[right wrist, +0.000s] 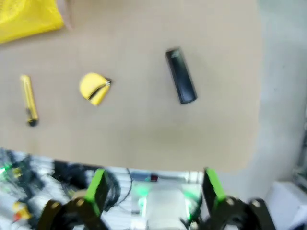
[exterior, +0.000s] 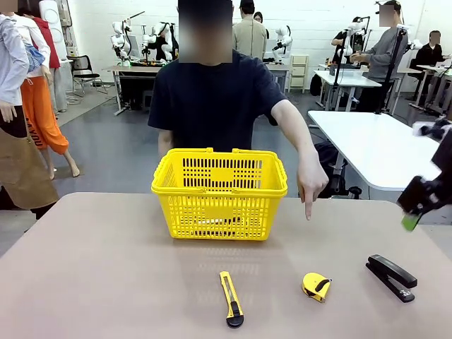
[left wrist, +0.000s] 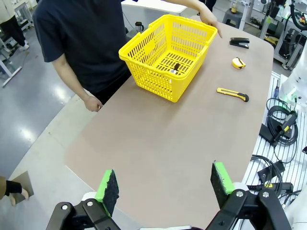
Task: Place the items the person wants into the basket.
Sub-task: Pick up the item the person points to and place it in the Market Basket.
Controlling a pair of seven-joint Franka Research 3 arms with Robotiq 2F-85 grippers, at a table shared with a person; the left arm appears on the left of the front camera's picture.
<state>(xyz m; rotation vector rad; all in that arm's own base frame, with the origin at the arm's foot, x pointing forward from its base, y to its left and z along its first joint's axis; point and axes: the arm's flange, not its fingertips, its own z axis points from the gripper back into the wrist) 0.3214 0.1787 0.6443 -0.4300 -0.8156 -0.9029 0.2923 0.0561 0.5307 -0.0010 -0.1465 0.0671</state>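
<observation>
Left claw (left wrist: pixel 163 171): jaws spread wide, nothing between the green pads, poised above the near edge of the table (left wrist: pixel 158 139). The yellow basket (left wrist: pixel 151 79) sits well ahead of it. A slim dark item lies on the basket floor, too small to identify.

Right claw (right wrist: pixel 154 173): jaws spread, empty, just off the table edge; its wrist view is blurred. The tape measure (right wrist: pixel 95 88) lies on the table ahead of it, off to the left in that view, apart from the pads. The stapler (right wrist: pixel 181 76) lies ahead, roughly in line with the gap between the fingers. The utility knife (right wrist: pixel 29 98) lies farther left than the tape measure.

Person's hand (exterior: pixel 311 180): beside the basket, index finger pointing down at the table, well apart from both claws.
</observation>
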